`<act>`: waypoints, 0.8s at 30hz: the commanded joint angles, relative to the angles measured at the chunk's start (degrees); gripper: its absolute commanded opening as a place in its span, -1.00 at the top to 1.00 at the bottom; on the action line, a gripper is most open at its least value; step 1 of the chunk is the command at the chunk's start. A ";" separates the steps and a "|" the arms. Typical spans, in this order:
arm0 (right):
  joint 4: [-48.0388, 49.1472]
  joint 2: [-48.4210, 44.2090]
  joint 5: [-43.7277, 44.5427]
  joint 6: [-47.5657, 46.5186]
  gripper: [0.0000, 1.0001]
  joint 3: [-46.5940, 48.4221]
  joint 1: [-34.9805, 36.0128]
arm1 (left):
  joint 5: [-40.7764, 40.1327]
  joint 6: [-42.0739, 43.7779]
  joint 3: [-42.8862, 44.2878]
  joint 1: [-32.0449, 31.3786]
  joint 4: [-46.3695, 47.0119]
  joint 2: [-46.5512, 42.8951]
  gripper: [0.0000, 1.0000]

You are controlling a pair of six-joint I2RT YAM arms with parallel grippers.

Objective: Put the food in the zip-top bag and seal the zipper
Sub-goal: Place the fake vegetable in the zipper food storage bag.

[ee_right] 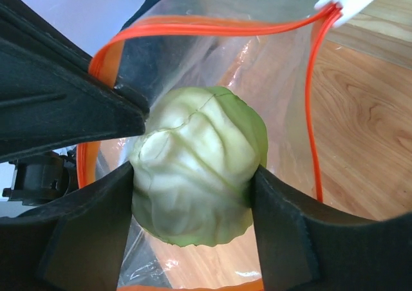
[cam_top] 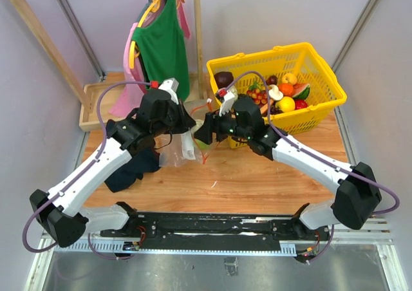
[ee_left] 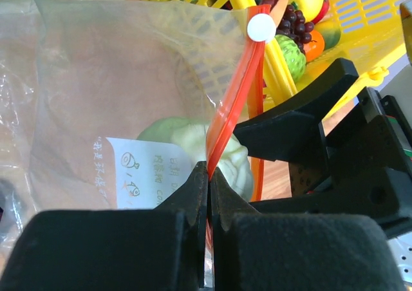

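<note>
The clear zip-top bag (ee_left: 116, 91) hangs open between the two arms over the wooden table. Its orange-red zipper (ee_left: 235, 104) is pinched in my left gripper (ee_left: 209, 175), which is shut on the strip at the mouth's edge. My right gripper (ee_right: 193, 181) reaches into the bag's mouth with a pale green toy cabbage (ee_right: 196, 168) between its fingers; both fingers touch the cabbage's sides. In the left wrist view the cabbage (ee_left: 183, 133) shows through the plastic behind the white label. From above, both grippers meet at the bag (cam_top: 183, 148).
A yellow basket (cam_top: 322, 59) holding several toy fruits stands at the back right, close behind the right wrist. A wooden rack with a green shirt (cam_top: 161, 43) rises at the back left. A dark cloth (cam_top: 132, 168) lies under the left arm.
</note>
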 commanded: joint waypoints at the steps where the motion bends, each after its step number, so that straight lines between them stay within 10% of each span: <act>1: 2.22 -0.56 -1.31 -1.99 -0.38 2.99 1.05 | 0.02 0.55 -2.02 0.28 4.87 -3.04 0.99; 24: -8.53 -3.07 0.84 -9.71 -0.79 10.19 1.04 | 1.89 3.32 -8.49 0.28 14.25 -9.58 0.99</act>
